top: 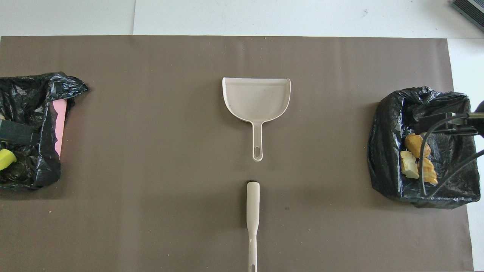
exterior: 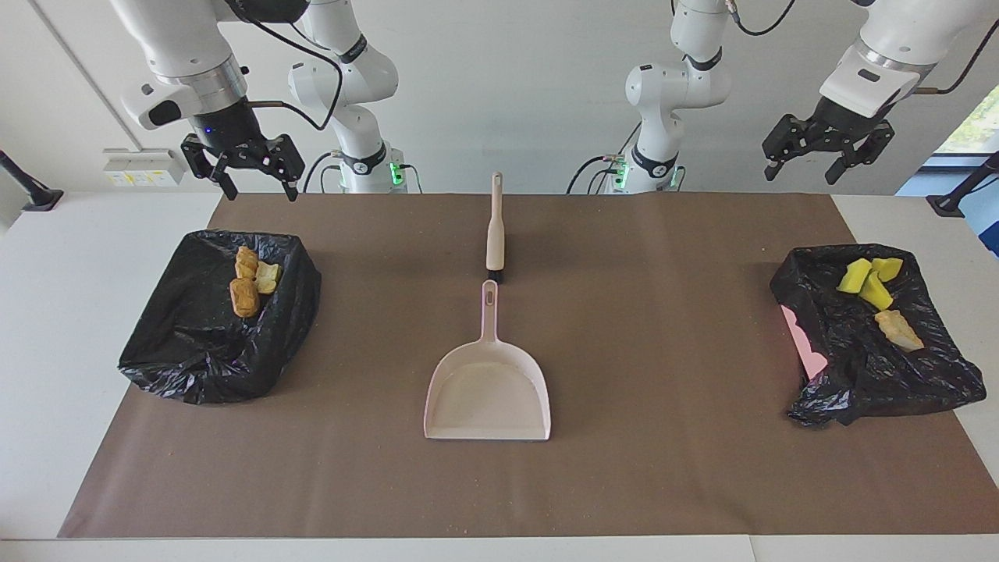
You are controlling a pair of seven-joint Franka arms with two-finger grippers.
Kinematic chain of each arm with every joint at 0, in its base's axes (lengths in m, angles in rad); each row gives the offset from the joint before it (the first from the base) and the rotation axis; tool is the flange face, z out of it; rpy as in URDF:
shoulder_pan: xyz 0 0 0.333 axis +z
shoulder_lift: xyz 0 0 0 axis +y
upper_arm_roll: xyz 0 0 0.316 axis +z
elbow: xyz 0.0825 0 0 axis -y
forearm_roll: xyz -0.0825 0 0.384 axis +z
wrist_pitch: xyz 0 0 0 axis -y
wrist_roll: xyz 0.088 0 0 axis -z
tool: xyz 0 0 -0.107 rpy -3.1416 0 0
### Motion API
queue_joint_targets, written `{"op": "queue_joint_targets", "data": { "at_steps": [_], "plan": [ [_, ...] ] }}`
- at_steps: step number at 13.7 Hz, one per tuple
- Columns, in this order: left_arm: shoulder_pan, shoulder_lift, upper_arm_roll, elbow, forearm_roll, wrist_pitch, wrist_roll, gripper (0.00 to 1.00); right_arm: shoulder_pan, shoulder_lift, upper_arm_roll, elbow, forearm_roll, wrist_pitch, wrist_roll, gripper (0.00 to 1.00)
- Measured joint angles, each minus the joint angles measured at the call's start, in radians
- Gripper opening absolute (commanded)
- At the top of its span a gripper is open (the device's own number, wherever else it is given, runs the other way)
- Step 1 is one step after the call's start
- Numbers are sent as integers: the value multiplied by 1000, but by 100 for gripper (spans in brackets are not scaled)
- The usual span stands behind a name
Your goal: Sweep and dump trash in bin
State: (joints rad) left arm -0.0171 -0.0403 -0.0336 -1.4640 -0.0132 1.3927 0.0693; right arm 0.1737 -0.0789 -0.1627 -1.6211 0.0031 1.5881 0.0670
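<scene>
Facing view: a white table (exterior: 55, 328) carries a wide matte brown mat (exterior: 624, 328) dotted with fine crumbs, with a plain pale wall above it. Two bins lined with crinkled glossy black bags stand at opposite ends. The bin at the right arm's end (exterior: 195, 359) holds three golden-brown pastry pieces (exterior: 248, 282), lumpy and crusty. The bin at the left arm's end (exterior: 874, 375), with a pink wall showing, holds three bright yellow spongy chunks (exterior: 868, 279) and one more brown scrap (exterior: 899, 330). So all seven pieces of trash lie in the bins. One smooth pale pink dustpan (exterior: 487, 390) lies flat mid-mat, its handle toward the robots; one slim brush (exterior: 495, 230) lies just nearer the robots, in line with it. The right gripper (exterior: 243, 173) hangs released, fingers spread, in the air above the robots' edge of the mat near its bin. The left gripper (exterior: 826, 152) hangs likewise spread and empty, high at its own end.

Overhead view: the same brown mat (top: 151, 151), one dustpan (top: 257, 100), one brush (top: 252, 223), two black-lined bins (top: 382, 158) (top: 34, 173). Three pastry pieces (top: 416, 158) show in one, a single yellow chunk (top: 5, 158) at the picture's edge in the other.
</scene>
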Motion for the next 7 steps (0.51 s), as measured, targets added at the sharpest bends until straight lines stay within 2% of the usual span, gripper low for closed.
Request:
{"op": "queue_joint_targets", "data": {
  "at_steps": [7],
  "plan": [
    [-6, 0, 4, 19, 0, -15, -4, 100, -1, 0, -3, 0, 0, 0, 0, 100]
  ]
}}
